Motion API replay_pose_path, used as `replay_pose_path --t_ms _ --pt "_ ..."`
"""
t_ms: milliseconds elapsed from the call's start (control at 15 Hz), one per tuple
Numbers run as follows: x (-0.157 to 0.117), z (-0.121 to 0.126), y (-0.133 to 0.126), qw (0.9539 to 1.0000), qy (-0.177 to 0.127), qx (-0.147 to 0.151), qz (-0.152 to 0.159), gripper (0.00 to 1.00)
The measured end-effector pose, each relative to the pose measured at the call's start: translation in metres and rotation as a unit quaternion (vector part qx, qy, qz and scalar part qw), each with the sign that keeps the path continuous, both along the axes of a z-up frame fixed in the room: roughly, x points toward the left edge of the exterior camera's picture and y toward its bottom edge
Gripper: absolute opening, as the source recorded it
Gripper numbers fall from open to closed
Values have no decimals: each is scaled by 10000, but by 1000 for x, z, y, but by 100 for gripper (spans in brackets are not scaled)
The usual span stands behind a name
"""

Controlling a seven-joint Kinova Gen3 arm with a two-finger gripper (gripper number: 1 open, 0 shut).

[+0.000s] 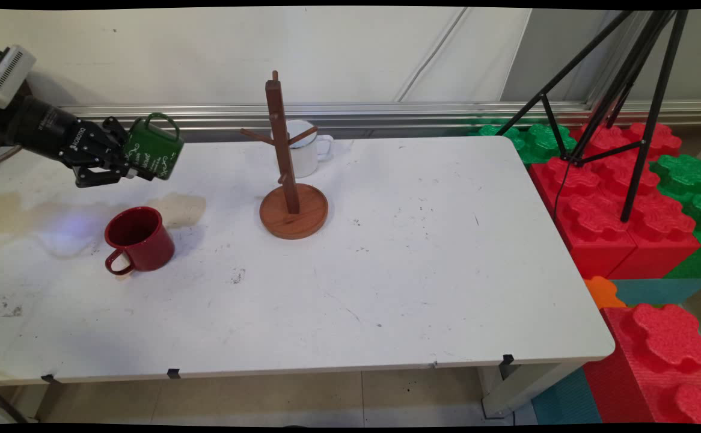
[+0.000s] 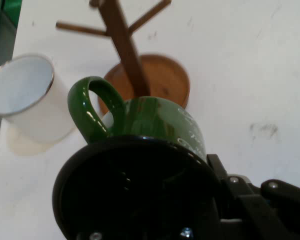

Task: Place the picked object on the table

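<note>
The tool grips a green mug sideways down at the bench, left of the wooden mug tree; a loose rim grip could drop it onto the red mug.

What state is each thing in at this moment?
gripper: shut on green mug, down at the table.
green mug: held tipped on its side, handle up.
red mug: upright on table, empty.
white mug: upright behind mug tree.
mug tree: upright, pegs bare.

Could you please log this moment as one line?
gripper: shut on green mug, down at table | red mug in front | tree, white mug right
</note>
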State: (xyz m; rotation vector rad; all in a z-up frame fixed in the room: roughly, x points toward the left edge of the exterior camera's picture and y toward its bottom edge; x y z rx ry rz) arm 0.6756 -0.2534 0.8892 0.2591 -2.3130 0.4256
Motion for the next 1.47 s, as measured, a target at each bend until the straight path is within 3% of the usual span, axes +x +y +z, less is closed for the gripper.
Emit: replay_pose_path --t_ms 533,1467 --pt "29 -15 -12 9967 -777 -229 8 0" --pt "52 -51 -18 9813 -1851 -307 -432 0"
